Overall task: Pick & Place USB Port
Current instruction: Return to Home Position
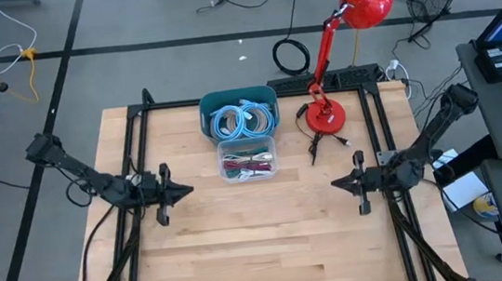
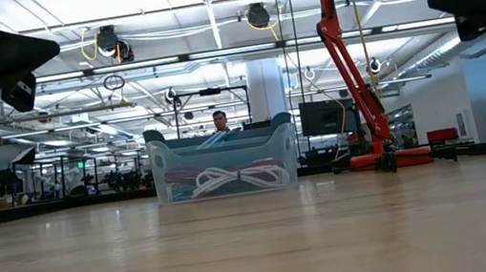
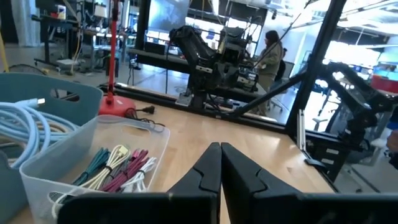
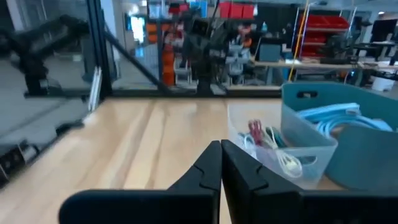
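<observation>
A clear plastic bin [image 1: 247, 159] of short coloured USB cables stands on the table's far middle, with a teal bin [image 1: 238, 113] of coiled light-blue cables right behind it. Both bins show in the low view [image 2: 224, 165], the left wrist view [image 3: 99, 168] and the right wrist view [image 4: 280, 152]. My left gripper [image 1: 184, 191] hovers shut above the table, left of the clear bin. My right gripper [image 1: 335, 184] hovers shut to its right. Their fingers [image 3: 221, 168] [image 4: 221, 168] meet tip to tip and hold nothing.
A red desk lamp [image 1: 331, 57] stands on its round base [image 1: 324, 117] at the far right, its black cord [image 1: 312, 143] trailing onto the wood. A black power strip [image 1: 324, 79] lies along the far edge. Bare wood fills the near half of the table [image 1: 262, 242].
</observation>
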{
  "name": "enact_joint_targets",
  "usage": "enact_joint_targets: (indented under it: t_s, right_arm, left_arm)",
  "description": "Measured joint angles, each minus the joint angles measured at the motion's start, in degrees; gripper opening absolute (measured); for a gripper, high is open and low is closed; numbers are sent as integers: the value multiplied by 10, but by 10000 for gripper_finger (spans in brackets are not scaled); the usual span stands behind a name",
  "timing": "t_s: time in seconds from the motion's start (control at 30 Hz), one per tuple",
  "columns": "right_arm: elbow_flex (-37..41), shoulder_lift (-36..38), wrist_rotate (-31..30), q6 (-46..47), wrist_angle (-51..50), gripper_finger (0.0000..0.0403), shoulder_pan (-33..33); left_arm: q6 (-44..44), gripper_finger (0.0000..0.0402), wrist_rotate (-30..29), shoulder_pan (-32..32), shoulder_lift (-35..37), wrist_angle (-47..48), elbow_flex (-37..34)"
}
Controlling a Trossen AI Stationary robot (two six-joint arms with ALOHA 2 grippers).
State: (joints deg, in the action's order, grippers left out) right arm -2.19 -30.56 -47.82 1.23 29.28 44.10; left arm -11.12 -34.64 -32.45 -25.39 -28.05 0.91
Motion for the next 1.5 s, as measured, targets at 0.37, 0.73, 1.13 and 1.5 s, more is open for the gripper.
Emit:
enact_joint_targets:
  t_s: [0.37, 0.73, 1.13, 1.5]
  right_arm:
    - [11, 150, 12, -21, -167, 0, -36]
    - [12, 254, 165, -35, -245, 0, -177]
    - [13, 258, 373, -36, -265, 0, -407]
    - [13, 258, 492, -22, -280, 0, -573]
  left_arm:
    - [-19, 12, -15, 0, -1, 8, 0]
    - [-30, 7, -15, 0, -1, 9, 0]
    - [-33, 3, -15, 0, -1, 14, 0]
    - [-44, 15, -15, 0, -1, 23, 0]
